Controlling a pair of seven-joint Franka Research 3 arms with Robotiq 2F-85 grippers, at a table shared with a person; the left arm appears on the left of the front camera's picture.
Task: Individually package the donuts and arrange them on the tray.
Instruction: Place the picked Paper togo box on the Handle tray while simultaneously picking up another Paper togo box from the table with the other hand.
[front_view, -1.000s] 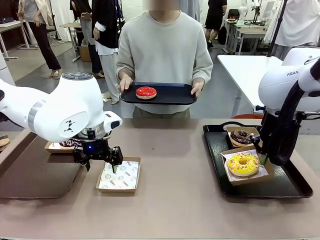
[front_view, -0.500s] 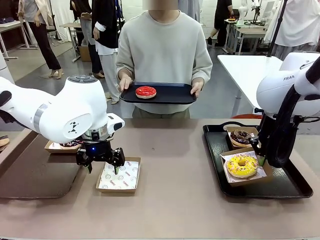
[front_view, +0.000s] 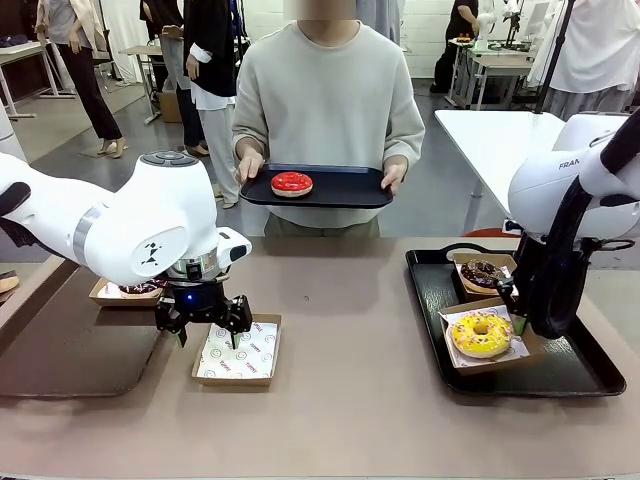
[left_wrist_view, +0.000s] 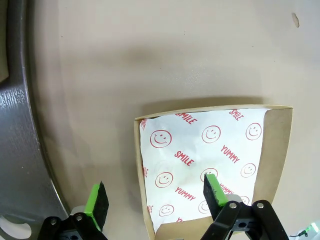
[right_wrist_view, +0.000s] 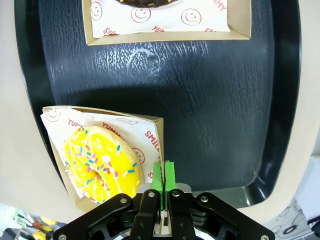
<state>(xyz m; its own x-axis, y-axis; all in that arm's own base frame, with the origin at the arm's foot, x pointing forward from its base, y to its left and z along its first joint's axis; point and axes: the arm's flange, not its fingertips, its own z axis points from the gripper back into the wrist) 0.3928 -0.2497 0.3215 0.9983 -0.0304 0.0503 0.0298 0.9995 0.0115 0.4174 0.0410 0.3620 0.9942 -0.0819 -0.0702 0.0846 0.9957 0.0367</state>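
Observation:
A person holds a black tray (front_view: 350, 190) with the red donut (front_view: 292, 184) on it. The yellow sprinkled donut (front_view: 481, 334) (right_wrist_view: 102, 162) lies in a paper-lined box (right_wrist_view: 150, 122) on the black table tray (front_view: 580, 375). My right gripper (front_view: 517, 322) (right_wrist_view: 162, 167) is shut on that box's side wall. Behind it a chocolate sprinkled donut (front_view: 483, 273) sits in its own box. My left gripper (front_view: 207, 332) (left_wrist_view: 155, 187) hangs open just above an empty lined box (front_view: 238, 350) (left_wrist_view: 210, 165), straddling the box's left wall. A dark donut (front_view: 135, 288) in a box is partly hidden behind the left arm.
A grey tray (front_view: 60, 350) (left_wrist_view: 15, 125) lies at the table's left edge, close to the left gripper. Bare tabletop (front_view: 350, 330) separates the empty box from the black table tray (right_wrist_view: 215, 90). The person stands at the far side.
The right gripper has shifted slightly left, and the yellow donut's box has slid with it. The left arm has barely moved and stays open over the empty box.

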